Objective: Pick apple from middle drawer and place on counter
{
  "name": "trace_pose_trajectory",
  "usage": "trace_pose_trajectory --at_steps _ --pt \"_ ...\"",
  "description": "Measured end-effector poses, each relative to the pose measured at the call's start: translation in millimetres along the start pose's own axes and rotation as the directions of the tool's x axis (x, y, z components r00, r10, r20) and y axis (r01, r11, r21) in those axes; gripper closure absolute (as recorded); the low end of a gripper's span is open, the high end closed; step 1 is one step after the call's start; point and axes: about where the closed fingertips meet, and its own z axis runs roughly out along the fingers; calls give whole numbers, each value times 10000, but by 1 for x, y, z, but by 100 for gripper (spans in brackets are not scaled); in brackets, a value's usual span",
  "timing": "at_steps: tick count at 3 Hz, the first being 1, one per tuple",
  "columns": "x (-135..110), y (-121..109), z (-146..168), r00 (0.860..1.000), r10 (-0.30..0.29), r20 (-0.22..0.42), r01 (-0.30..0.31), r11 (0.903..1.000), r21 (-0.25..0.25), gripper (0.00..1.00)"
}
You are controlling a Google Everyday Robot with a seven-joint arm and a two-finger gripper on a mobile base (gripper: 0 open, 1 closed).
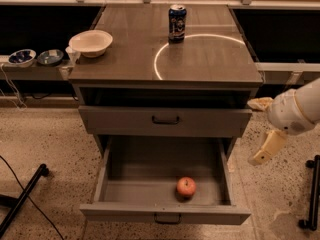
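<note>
The apple, small and red, lies on the floor of the pulled-out middle drawer, near its front and right of centre. The drawer's dark handle is on its front. The counter is the wood-grain cabinet top with a thin white ring. My gripper hangs to the right of the cabinet, beside the drawer's right side and above the floor. It is open and empty. One beige finger points left and the other points down-left.
A blue can stands on the counter at the ring's far edge, and a white bowl sits at its left. The grey drawer front above is closed. Small bowls rest on the left shelf. A black stand leg lies on the floor at left, and another at right.
</note>
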Motion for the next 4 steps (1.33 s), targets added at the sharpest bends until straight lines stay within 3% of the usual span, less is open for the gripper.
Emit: trace_pose_trajectory --at_steps 1,3,4 --pt "54 -9 54 9888 203 1478 -222 9997 113 0" --pt "50 -8 55 9897 166 1419 -172 9998 25 0" --pt "50 8 105 9776 -333 2079 395 9989 -259 0"
